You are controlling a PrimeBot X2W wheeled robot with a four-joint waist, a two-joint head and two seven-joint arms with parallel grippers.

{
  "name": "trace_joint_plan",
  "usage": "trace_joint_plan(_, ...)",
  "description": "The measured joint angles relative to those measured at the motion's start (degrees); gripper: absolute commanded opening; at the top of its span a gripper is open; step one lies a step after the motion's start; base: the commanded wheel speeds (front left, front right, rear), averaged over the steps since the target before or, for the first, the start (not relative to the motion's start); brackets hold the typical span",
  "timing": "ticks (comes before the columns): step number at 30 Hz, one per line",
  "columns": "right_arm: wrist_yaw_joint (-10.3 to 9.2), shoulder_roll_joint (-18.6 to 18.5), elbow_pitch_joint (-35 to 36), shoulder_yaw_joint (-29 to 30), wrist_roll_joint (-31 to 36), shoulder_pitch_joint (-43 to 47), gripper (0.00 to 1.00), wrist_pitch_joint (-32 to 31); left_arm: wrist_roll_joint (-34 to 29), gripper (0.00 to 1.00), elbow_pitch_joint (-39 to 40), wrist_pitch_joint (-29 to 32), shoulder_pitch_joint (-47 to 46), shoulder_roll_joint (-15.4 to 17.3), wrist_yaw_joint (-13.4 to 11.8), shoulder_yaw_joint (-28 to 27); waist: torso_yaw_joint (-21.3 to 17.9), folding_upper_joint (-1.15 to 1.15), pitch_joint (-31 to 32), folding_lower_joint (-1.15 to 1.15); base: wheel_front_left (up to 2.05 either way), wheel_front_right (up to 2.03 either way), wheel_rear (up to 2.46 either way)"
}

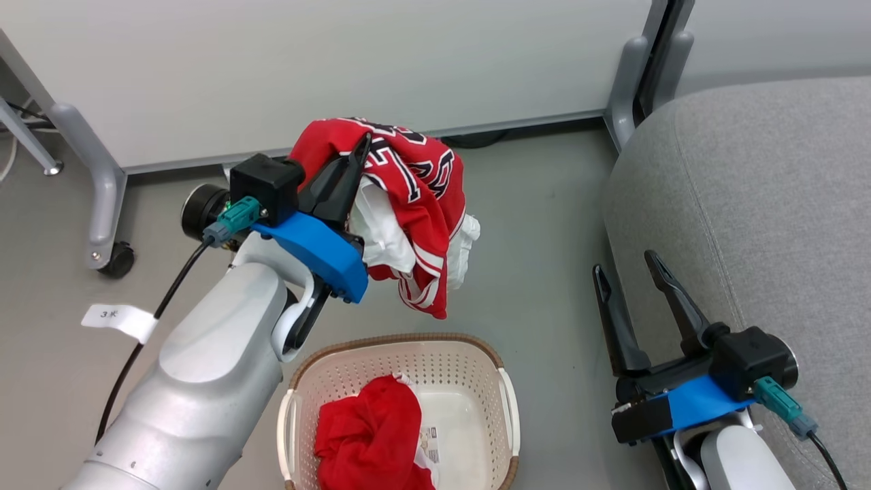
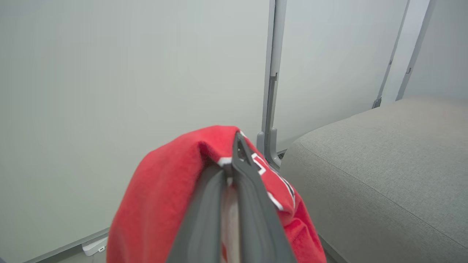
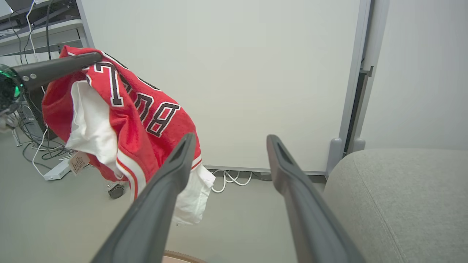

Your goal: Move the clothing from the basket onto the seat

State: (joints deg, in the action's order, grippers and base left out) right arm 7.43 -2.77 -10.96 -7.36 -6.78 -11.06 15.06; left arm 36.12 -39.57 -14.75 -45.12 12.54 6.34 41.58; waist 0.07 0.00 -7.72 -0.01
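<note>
Currently clamps the left gripper (image 1: 364, 144) fully shut on a bunched fold of the jersey (image 1: 422, 184), dark fingers pressed together through the cloth. Holds that jersey up off the floor (image 1: 537, 238), beyond the basket (image 1: 408, 338) in the head view and apart from its rim. Shows soft red knit with black-and-white block lettering, striped red-and-white trim and a limp white lining drooping out below; has a small tan tag (image 3: 78, 162) dangling low. Has the plain red garment (image 1: 371, 435) lying crumpled in the basket's left half, partly over the smooth cream bottom. Reads as moulded plastic in the basket walls, perforated with rows of small holes, capped by a brown woven-look rim with pale side handles. Holds the right gripper (image 1: 625, 262) spread wide with nothing between its long tapered fingers, low and just beside the front edge of the seat (image 1: 748, 204). Presents the seat as a broad cushion of light-grey woven fabric, rounded at the corner, with a seam running near the edge. Sets all this on the smooth grey floor, backed by pale matt partition panels (image 1: 340, 68) on grey metal legs, one with a black caster (image 1: 117, 260); includes a white label (image 1: 119, 320) wrapped on the left arm's black cable and white cables (image 3: 226, 179) under a panel.
</note>
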Motion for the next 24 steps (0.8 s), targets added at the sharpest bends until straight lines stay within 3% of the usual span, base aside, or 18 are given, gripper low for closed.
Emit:
trace_joint_plan(15,0.0,0.0,0.5,0.3,-0.5,1.3,1.0,0.0,-0.3,0.0,12.5,5.8,1.1,3.1,-3.1,1.5,0.8,0.0,1.8,0.01,0.0,0.0,0.0)
trace_joint_plan(24,0.0,0.0,1.2,-1.5,0.9,-1.0,1.0,0.0,-0.3,0.0,16.0,7.0,2.3,3.8,-4.3,1.9,0.9,0.0,1.3,0.01,0.0,0.0,0.0)
